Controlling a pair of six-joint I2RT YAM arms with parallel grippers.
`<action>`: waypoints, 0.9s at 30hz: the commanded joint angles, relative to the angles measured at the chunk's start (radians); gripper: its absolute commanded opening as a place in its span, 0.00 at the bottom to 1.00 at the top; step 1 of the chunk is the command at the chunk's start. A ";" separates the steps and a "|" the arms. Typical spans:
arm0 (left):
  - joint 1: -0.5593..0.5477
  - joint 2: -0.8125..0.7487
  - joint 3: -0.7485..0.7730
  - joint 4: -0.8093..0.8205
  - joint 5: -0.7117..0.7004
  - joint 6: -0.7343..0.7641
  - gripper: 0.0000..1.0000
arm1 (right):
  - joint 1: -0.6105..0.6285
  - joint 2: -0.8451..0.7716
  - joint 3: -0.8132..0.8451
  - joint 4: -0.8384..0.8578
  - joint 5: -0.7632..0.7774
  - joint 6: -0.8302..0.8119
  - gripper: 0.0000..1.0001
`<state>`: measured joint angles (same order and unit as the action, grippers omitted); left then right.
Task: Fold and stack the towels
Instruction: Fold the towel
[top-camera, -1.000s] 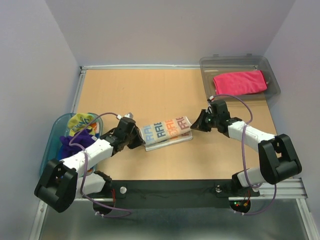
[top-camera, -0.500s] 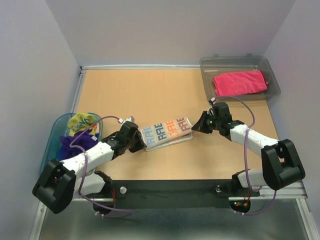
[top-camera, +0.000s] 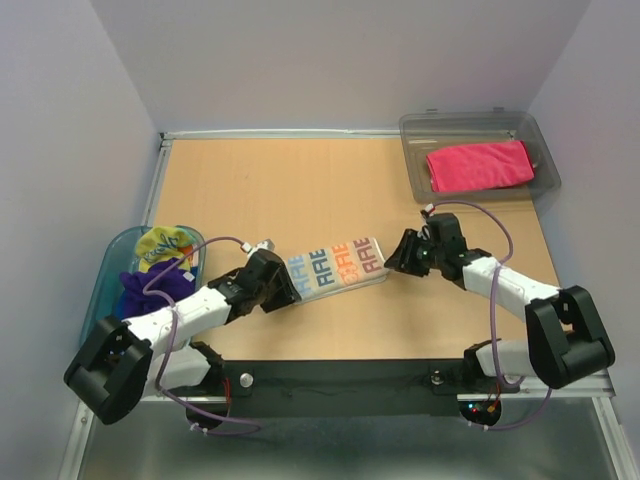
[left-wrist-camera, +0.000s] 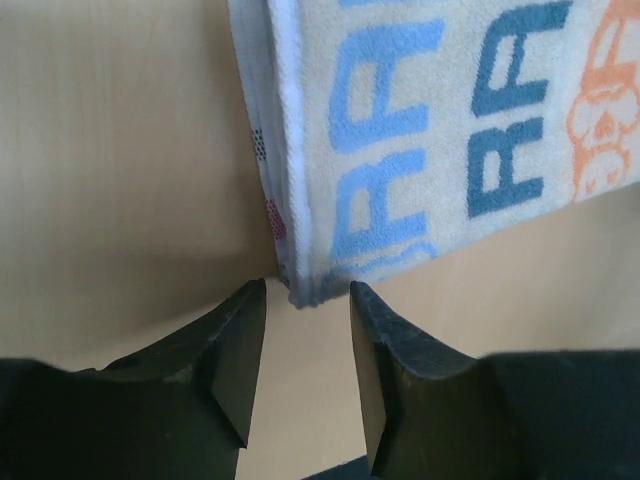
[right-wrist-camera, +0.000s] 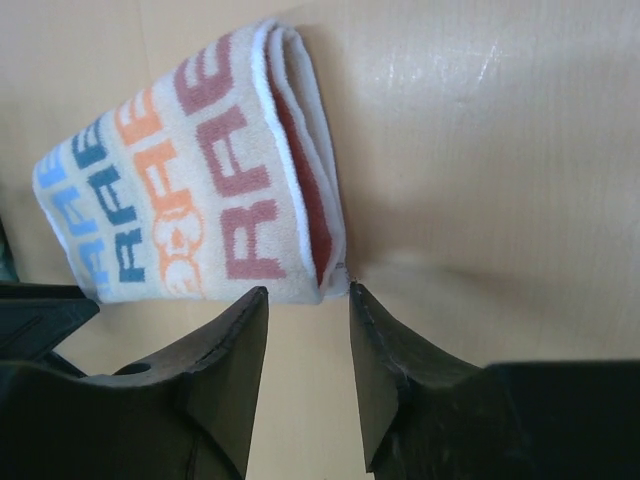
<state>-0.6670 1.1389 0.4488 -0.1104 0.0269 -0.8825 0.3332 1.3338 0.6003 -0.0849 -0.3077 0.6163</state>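
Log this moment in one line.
striped towel folded | left jaws open at one end | right jaws open at other end | pink towel in bin

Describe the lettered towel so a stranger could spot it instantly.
On the wooden table, look between the left claw and the right claw. The folded towel lying there alone carries big blue, orange and pink letters; the pink towel lies in the bin, bunched towels in the tub.

From my console I see the white-shelled left arm (top-camera: 170, 318) and white-shelled right arm (top-camera: 510, 282), both with bulky black joint housings (top-camera: 108, 365) and a thin purple cable (top-camera: 478, 203) looping alongside. The black left pincer (left-wrist-camera: 305, 300) and black right pincer (right-wrist-camera: 305, 300) have matte, wedge-shaped moulded fingers (left-wrist-camera: 232, 350). Small red and green lights (top-camera: 472, 408) glow by the right base.
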 joint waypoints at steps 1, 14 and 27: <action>-0.032 -0.089 0.022 -0.064 -0.060 -0.026 0.55 | -0.006 -0.093 0.045 -0.002 0.012 -0.024 0.44; -0.037 -0.042 0.165 -0.072 -0.163 -0.021 0.49 | 0.044 -0.010 0.125 0.075 -0.064 -0.010 0.38; 0.041 0.168 -0.013 0.106 -0.153 -0.050 0.38 | 0.053 0.085 -0.161 0.310 -0.018 0.037 0.36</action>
<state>-0.6827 1.2884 0.5064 0.0032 -0.1112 -0.9417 0.3779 1.4380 0.4953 0.1833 -0.3470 0.6643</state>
